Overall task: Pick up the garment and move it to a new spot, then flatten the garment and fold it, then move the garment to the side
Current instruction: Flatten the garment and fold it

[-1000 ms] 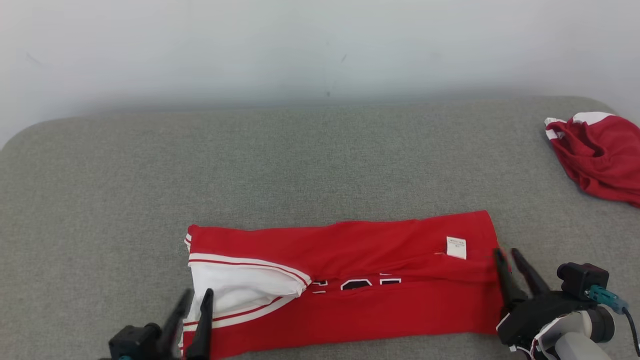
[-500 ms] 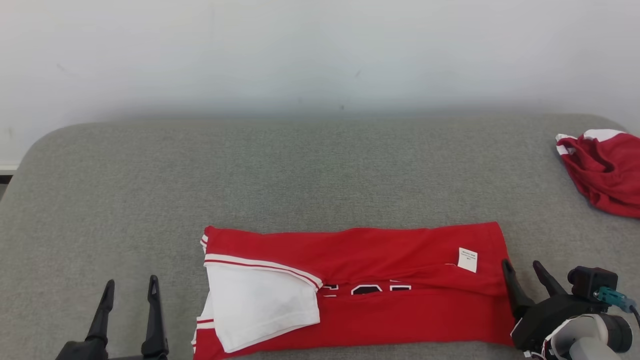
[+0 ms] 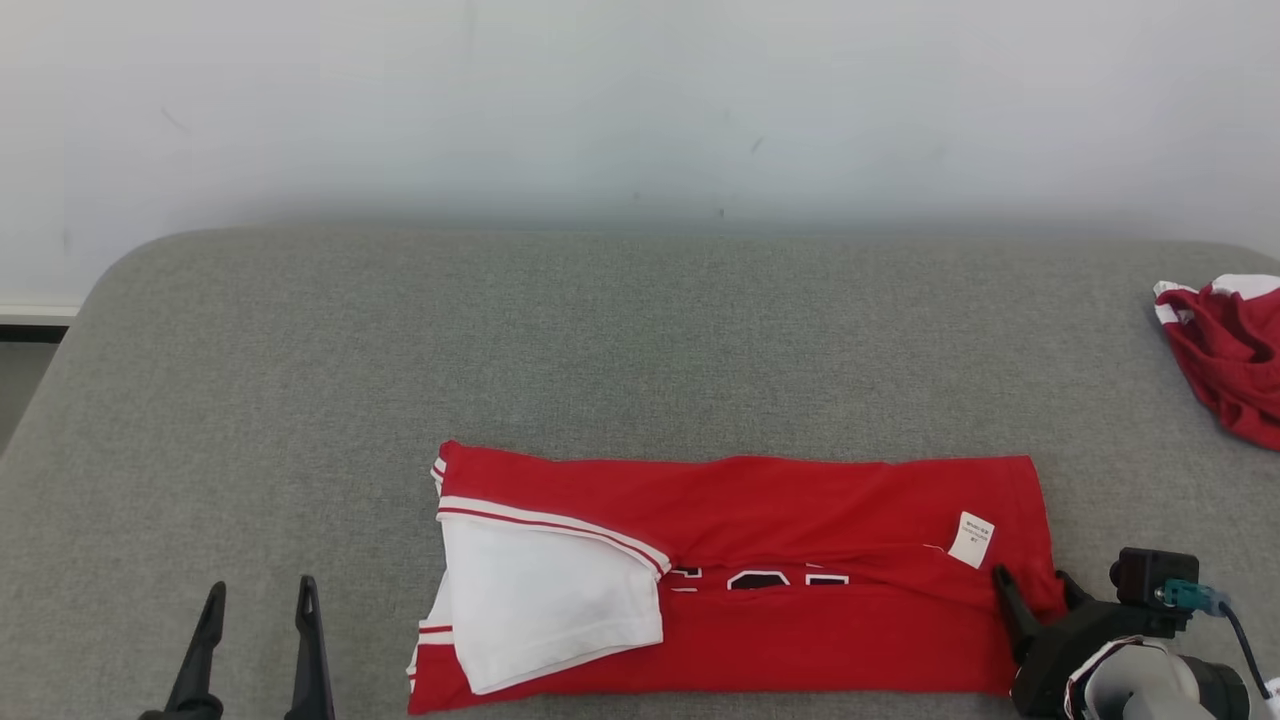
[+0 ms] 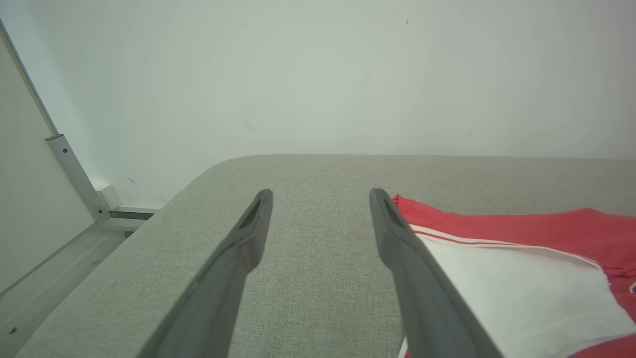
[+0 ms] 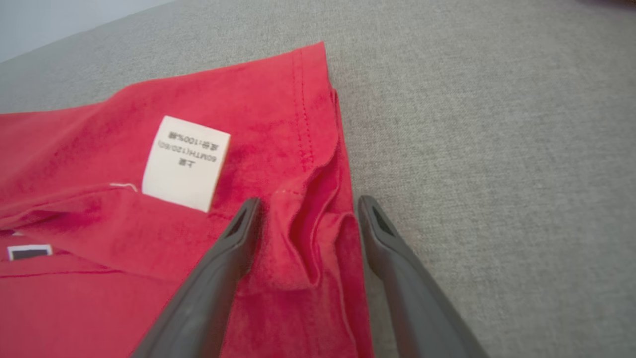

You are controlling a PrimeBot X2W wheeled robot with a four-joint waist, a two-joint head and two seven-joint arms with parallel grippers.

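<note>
Red garment (image 3: 800,520) lies as a long, lengthwise-folded band near the front of the grey fabric counter (image 3: 600,350), with a white panel (image 3: 545,590) at its left end and a care label (image 3: 971,540) at its right. Both claws gape empty: left claw (image 3: 260,590) apart from the cloth, right claw (image 3: 1030,578) straddling the bunched right hem. Folding looks midway; the next move is probably to grip one end and carry it across.

Left gripper (image 3: 258,600) and right gripper (image 3: 1030,585): 2 long matte dark-grey fingers (image 3: 308,640) each. Right wrist (image 3: 1135,692): black camera box (image 3: 1148,575), teal plug (image 3: 1186,597), dark cable (image 3: 1240,642).
</note>
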